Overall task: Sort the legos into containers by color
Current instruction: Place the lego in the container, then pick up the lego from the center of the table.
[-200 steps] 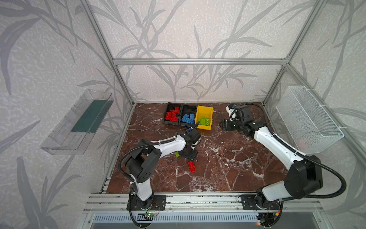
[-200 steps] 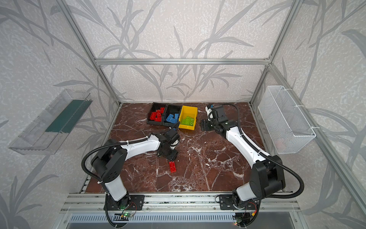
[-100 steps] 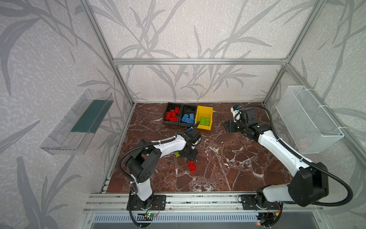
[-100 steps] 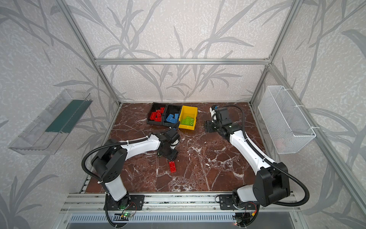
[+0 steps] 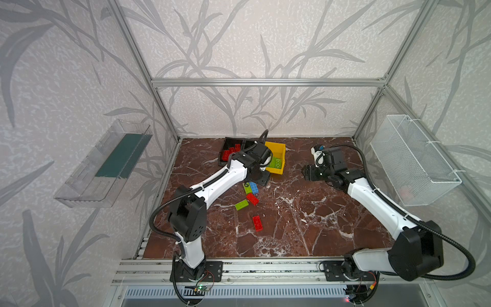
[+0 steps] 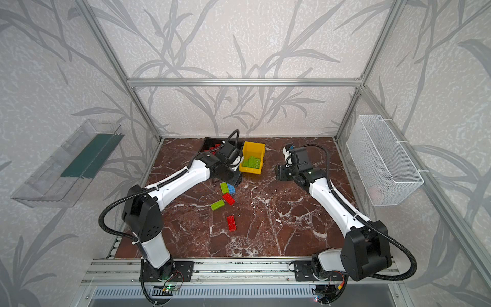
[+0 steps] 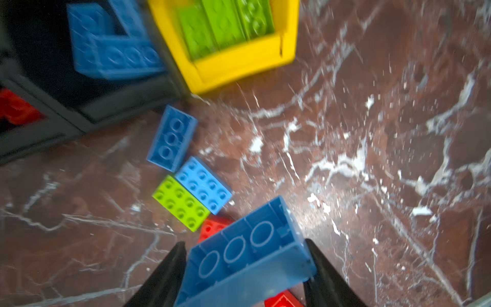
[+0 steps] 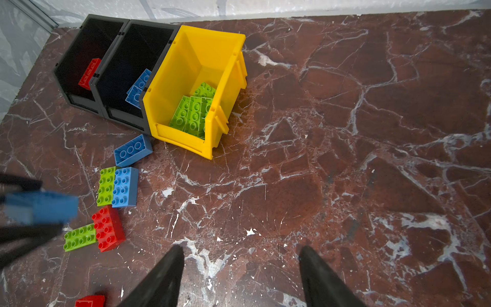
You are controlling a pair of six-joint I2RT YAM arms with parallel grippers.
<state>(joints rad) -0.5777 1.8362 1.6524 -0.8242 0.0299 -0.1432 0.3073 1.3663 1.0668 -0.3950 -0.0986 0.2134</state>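
Clear tray (image 5: 103, 170): hung on L wall, off the surface, well apart from everything else.
Black bin 1 (image 8: 79, 42): L end of the bin row at the back of the surface (image 8: 345, 133); red legos (image 8: 89, 74) inside.
Black bin 2 (image 8: 138, 45): middle of the row, side by side w/ both neighbours; blue legos (image 8: 138, 87) inside.
Yellow bin (image 8: 191, 53): R end of the row, turned a bit askew; green legos (image 8: 192, 111) piled toward its front.
L claw (image 7: 244, 243): just in front of the bins, part-closed on the held blue brick (image 7: 247, 265). Fingers press its two short ends, hollow underside faces the wrist cam. Brick hangs over the loose cluster; blurred in R wrist view.
Flipped blue brick (image 8: 132, 152): upside down on the surface, just in front of where black bin 2 meets yellow bin.
Far green brick (image 8: 106, 186) + studs-up blue brick (image 8: 125, 187): long sides touching, near the flipped one.
Mid red brick (image 8: 107, 228) + near green brick (image 8: 79, 238): touching, closer to the robot.
Lone red brick (image 5: 257, 222): closest to the robot, apart from the rest.
R claw (image 8: 241, 248): roughly half open, nothing betw. its fingers, over bare surface R of the yellow bin, apart from the legos.
Wire basket (image 5: 414, 159): on R wall, off the surface.
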